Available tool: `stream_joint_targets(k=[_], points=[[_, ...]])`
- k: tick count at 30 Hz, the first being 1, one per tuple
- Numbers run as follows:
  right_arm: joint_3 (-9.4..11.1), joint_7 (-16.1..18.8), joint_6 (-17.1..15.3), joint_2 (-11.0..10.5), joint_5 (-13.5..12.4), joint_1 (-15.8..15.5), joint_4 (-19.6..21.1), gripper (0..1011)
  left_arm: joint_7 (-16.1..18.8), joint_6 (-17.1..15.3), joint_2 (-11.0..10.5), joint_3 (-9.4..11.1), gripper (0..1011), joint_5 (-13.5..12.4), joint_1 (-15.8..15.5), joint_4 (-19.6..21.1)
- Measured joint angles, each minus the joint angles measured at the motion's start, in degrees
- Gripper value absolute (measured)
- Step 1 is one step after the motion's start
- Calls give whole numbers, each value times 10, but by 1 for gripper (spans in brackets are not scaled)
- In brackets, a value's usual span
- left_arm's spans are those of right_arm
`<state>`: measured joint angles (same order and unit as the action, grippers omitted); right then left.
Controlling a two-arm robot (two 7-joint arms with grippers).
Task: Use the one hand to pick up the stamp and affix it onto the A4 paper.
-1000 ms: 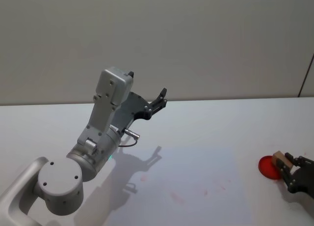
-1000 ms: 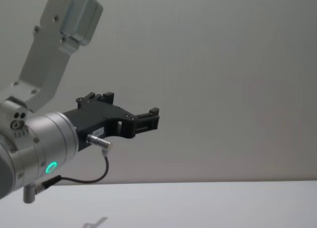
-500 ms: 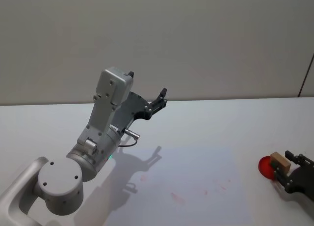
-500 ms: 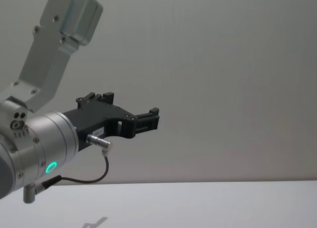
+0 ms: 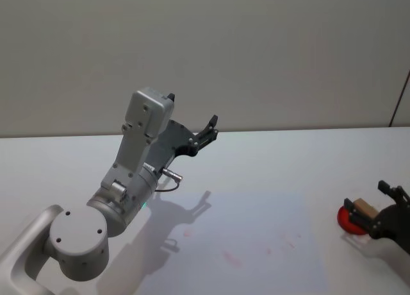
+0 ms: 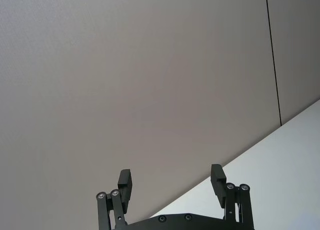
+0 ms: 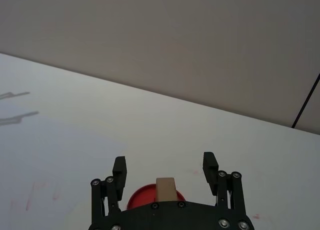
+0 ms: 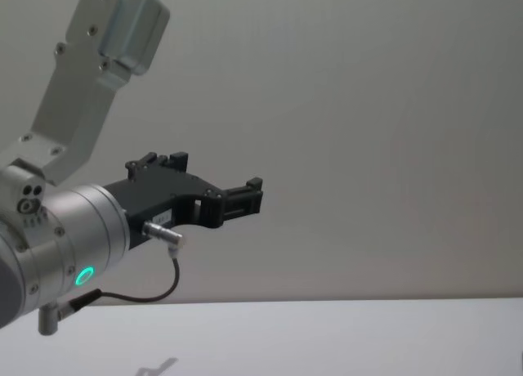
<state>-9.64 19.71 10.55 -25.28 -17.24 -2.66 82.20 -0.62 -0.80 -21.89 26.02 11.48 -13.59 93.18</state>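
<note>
I see my right gripper (image 5: 377, 208) at about four o'clock on the table (image 5: 269, 160), fingers spread wide, straddling the stamp (image 5: 362, 207) without pinching it. The small wooden block stands on the red ink pad (image 7: 150, 200), just right of the A4 paper (image 5: 243, 237), which carries faint red marks. My left gripper (image 5: 209, 129) is parked up high at ten o'clock, fingers apart, holding nothing.

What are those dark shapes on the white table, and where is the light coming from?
In the head view, they are shadows cast by the raised left arm and its hand, falling toward the camera, so the light likely comes from above and behind. In the right wrist view, faint finger-shaped shadows lie on the table.
</note>
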Motion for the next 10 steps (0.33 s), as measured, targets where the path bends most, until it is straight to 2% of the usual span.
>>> stream_joint_targets(k=[4,10], points=[[2,-4,0,2,-18,0,12,1001,0,0,0,0,1001,0,0,0],[3,-12,-5,3,-35,-2,22,1001,0,0,0,0,1001,0,0,0]])
